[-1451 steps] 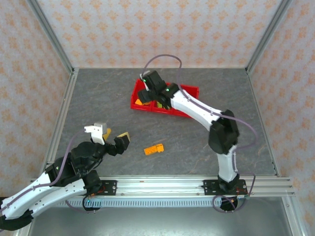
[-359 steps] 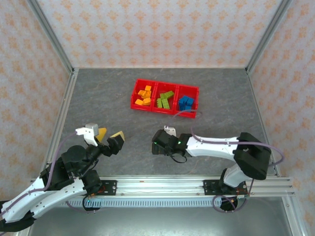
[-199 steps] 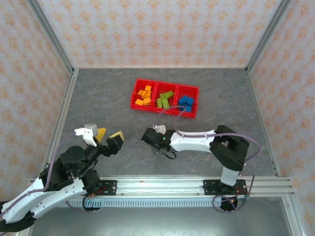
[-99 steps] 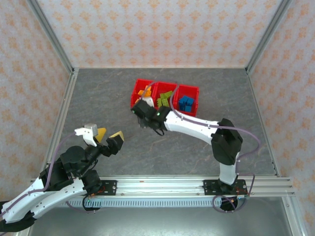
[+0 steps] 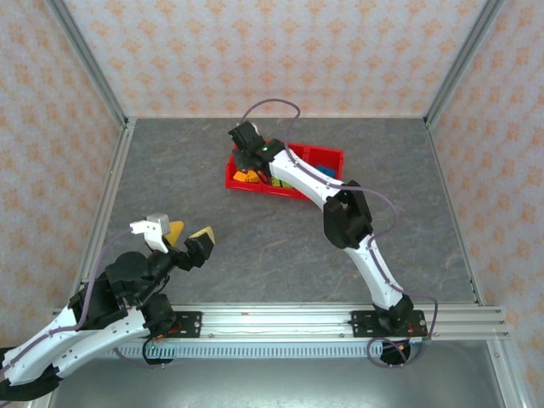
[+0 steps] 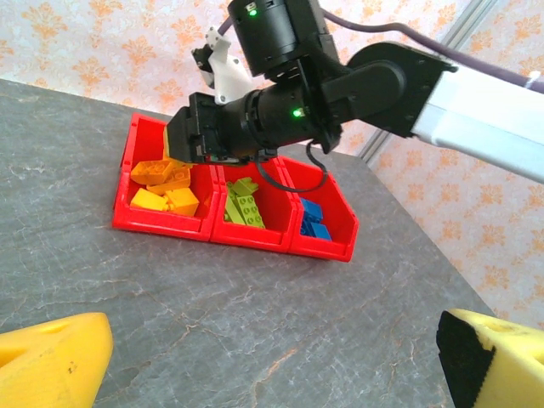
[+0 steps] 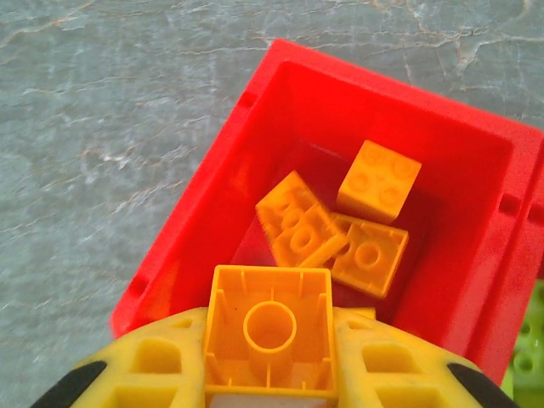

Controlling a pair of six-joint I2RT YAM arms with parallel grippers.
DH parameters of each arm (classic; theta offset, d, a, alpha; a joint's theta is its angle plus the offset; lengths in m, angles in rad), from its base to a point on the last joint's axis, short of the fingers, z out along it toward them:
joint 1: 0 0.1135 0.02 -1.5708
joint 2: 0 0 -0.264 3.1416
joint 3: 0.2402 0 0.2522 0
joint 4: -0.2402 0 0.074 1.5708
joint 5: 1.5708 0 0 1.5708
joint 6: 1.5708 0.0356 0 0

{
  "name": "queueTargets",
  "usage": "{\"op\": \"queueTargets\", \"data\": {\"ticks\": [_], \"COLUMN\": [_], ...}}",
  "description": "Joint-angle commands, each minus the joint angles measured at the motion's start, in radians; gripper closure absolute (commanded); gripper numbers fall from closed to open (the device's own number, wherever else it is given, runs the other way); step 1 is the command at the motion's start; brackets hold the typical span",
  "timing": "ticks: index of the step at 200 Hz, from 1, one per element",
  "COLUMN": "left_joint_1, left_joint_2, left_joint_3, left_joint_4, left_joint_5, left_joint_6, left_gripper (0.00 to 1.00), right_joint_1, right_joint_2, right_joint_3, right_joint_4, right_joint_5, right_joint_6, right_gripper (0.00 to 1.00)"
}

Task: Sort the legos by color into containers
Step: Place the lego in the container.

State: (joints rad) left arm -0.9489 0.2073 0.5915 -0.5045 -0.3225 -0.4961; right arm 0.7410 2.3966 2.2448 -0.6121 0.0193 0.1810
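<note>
Orange lego (image 7: 269, 327), pinched in the right gripper (image 7: 269, 374) low in the wrist frame, hangs over the red bin (image 7: 200, 225) at frame centre; best open directly above the orange bricks (image 7: 323, 234), clear of the rim, so it drops in.

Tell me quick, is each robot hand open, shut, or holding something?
Left gripper: open, holding nothing.
Right gripper: shut on an orange brick, above the bin of orange ones.
</note>
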Motion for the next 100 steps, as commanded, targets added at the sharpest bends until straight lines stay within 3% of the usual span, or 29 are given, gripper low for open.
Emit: {"op": "queueTargets", "data": {"ticks": [1, 44, 80, 100], "left_joint_1": [0.005, 0.004, 0.005, 0.005], "left_joint_2": [0.003, 0.015, 0.028, 0.03], "left_joint_3": [-0.01, -0.01, -0.009, -0.009], "left_joint_4": [0.006, 0.007, 0.006, 0.004], "left_joint_5": [-0.017, -0.017, -0.017, -0.021], "left_joint_6": [0.006, 0.006, 0.005, 0.004], "left_gripper": [0.01, 0.01, 0.01, 0.01], "right_joint_1": [-0.024, -0.035, -0.035, -0.033], "right_joint_2": [0.027, 0.032, 0.0, -0.039], "right_joint_3": [0.051, 0.039, 0.011, -0.01], "right_joint_4": [-0.036, -0.038, -0.023, 0.004], "right_joint_5": [-0.03, -0.051, -0.072, -0.087], "right_joint_6": [-0.038, -0.053, -0.055, -0.052], "right_gripper": [0.71, 0.62, 0.36, 0.29]}}
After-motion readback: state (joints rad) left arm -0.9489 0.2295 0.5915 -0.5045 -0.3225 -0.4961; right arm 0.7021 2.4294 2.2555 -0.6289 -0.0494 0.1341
